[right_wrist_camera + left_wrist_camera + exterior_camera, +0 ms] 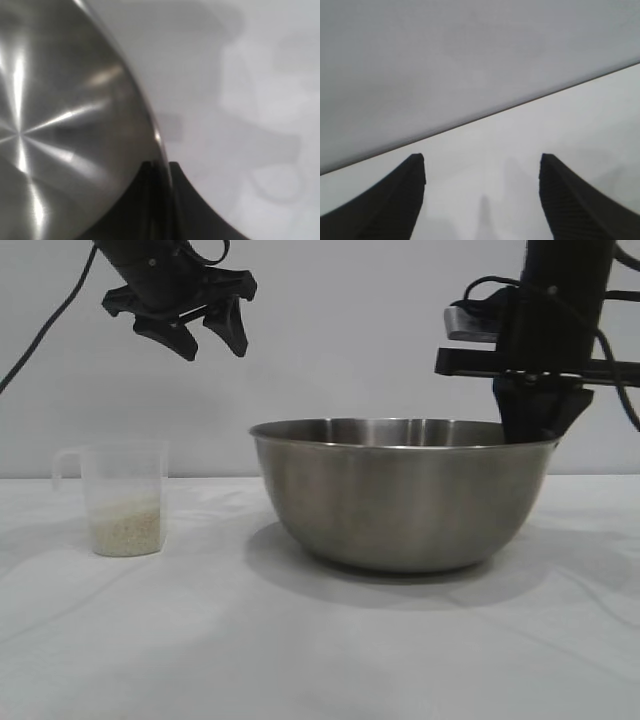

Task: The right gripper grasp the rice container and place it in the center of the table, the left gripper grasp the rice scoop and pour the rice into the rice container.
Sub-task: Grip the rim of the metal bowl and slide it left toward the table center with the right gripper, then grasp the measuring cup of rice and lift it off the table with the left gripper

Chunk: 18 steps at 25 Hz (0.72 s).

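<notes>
The rice container [400, 495], a large steel bowl, stands on the white table [300, 650] right of centre. My right gripper [538, 425] is shut on its right rim, one finger inside and one outside; the wrist view shows the rim [159, 145] pinched between the fingers [161, 167]. The rice scoop [125, 498], a clear plastic cup with cream rice [126, 530] in its bottom, stands at the left. My left gripper [210, 340] hangs open high above the table, up and to the right of the scoop, holding nothing [482, 160].
A plain grey wall [340, 340] lies behind the table. The bowl's inside [50, 125] looks bare. White table surface stretches between the scoop and the bowl and in front of both.
</notes>
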Each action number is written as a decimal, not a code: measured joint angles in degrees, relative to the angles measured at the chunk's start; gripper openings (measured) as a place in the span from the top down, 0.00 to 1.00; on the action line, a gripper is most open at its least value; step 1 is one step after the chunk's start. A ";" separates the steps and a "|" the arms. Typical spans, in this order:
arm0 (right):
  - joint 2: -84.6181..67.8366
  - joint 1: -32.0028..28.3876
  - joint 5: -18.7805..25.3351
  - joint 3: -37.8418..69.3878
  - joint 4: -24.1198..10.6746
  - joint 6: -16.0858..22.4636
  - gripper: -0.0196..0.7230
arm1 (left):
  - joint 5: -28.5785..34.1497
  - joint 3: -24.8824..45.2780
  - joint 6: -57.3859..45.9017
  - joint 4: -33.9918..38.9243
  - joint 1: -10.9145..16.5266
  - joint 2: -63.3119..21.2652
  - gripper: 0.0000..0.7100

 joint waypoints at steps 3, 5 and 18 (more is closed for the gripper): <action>-0.14 0.02 0.24 0.00 -1.11 -0.11 0.75 | 0.09 0.00 0.00 0.00 0.00 0.00 0.39; -1.61 0.02 0.24 0.00 -1.25 -1.10 0.57 | 0.09 0.00 0.00 0.00 0.00 0.00 0.39; -27.90 0.02 -13.96 14.67 -6.76 -2.03 0.29 | 0.09 0.00 0.00 0.00 0.00 0.00 0.39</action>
